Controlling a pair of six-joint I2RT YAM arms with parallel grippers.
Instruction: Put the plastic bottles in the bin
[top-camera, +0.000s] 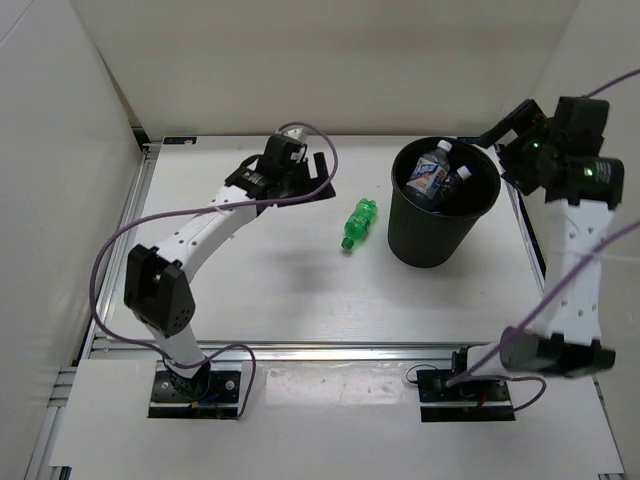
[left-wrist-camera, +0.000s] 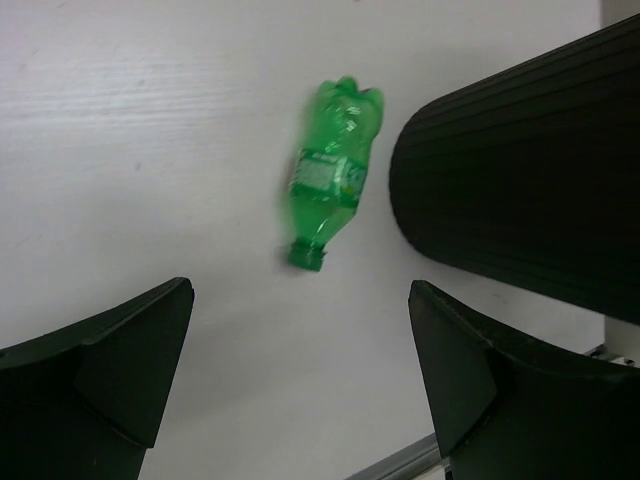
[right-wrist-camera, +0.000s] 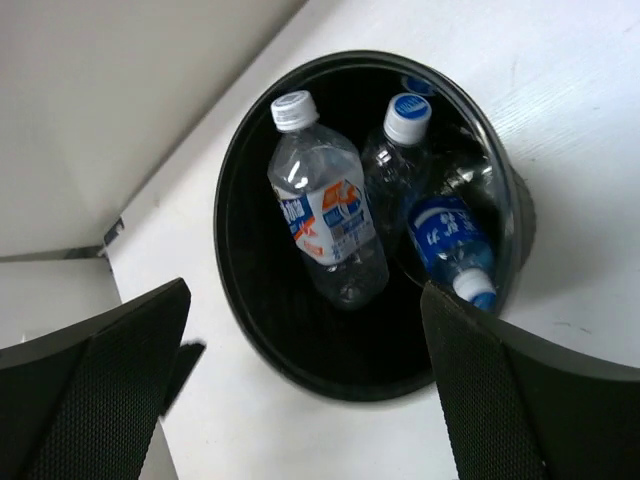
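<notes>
The green bottle (top-camera: 360, 222) lies on its side on the white table just left of the black bin (top-camera: 430, 235). In the left wrist view the green bottle (left-wrist-camera: 330, 180) points its cap toward my fingers, with the bin (left-wrist-camera: 530, 170) at its right. My left gripper (top-camera: 325, 178) (left-wrist-camera: 300, 290) is open and empty, left of the bottle. Three bottles lie inside the bin (right-wrist-camera: 260, 300): a labelled one (right-wrist-camera: 325, 225), a plain clear one (right-wrist-camera: 395, 150) and a blue-labelled one (right-wrist-camera: 450, 240). My right gripper (top-camera: 500, 150) (right-wrist-camera: 305, 290) hangs open and empty above the bin's right rim.
White walls close in the table at the back and both sides. A metal rail (top-camera: 330, 350) runs along the near table edge. Purple cables (top-camera: 110, 260) loop beside both arms.
</notes>
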